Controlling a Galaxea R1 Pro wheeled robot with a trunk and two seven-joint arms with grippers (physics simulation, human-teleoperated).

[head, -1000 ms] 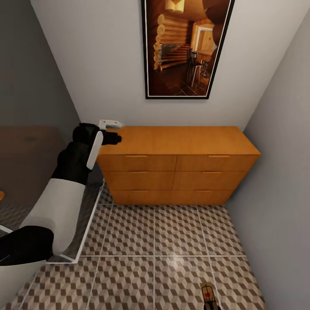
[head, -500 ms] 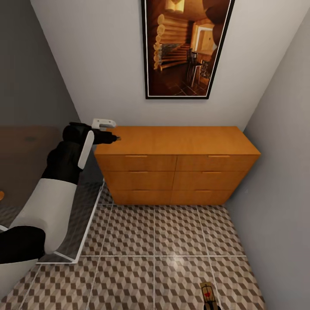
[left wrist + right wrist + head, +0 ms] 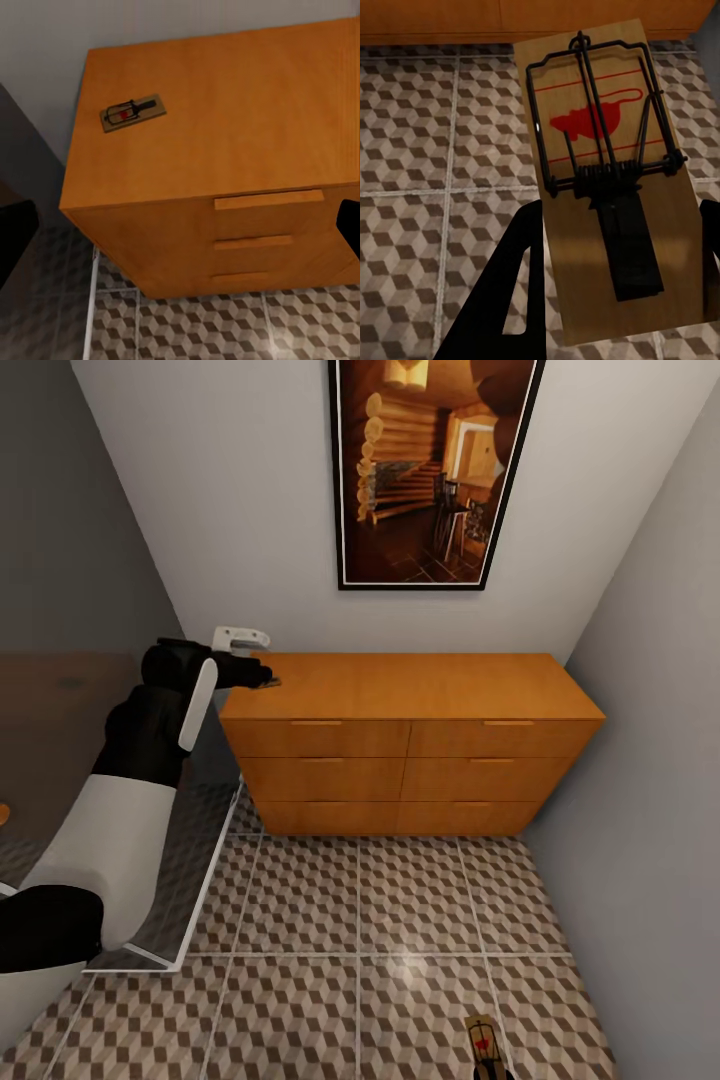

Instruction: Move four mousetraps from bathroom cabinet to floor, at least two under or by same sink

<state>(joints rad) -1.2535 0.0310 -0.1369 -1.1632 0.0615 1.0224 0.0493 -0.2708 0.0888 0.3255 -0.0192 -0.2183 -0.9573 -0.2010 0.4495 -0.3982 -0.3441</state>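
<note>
The orange-brown cabinet (image 3: 410,745) stands against the far wall with its drawers closed. One mousetrap (image 3: 133,112) lies on its top near the left back corner, seen in the head view as a small dark speck (image 3: 272,682). My left gripper (image 3: 258,676) hovers just left of that trap, open, its fingers (image 3: 15,240) spread wide above the cabinet's front edge. A second mousetrap (image 3: 600,172), with a red mark and a dark wire, sits between the fingers (image 3: 521,292) of my right gripper (image 3: 615,300), held over the cube-patterned floor (image 3: 360,920). It also appears low in the head view (image 3: 483,1045).
A framed picture (image 3: 432,470) hangs above the cabinet. A grey wall (image 3: 650,760) closes the right side. A white-framed glass panel (image 3: 205,860) stands left of the cabinet, behind my left arm.
My left arm has drawn back a little to the left, still over the cabinet's top corner, uncovering part of the trap there. The right gripper and its trap have stayed put.
</note>
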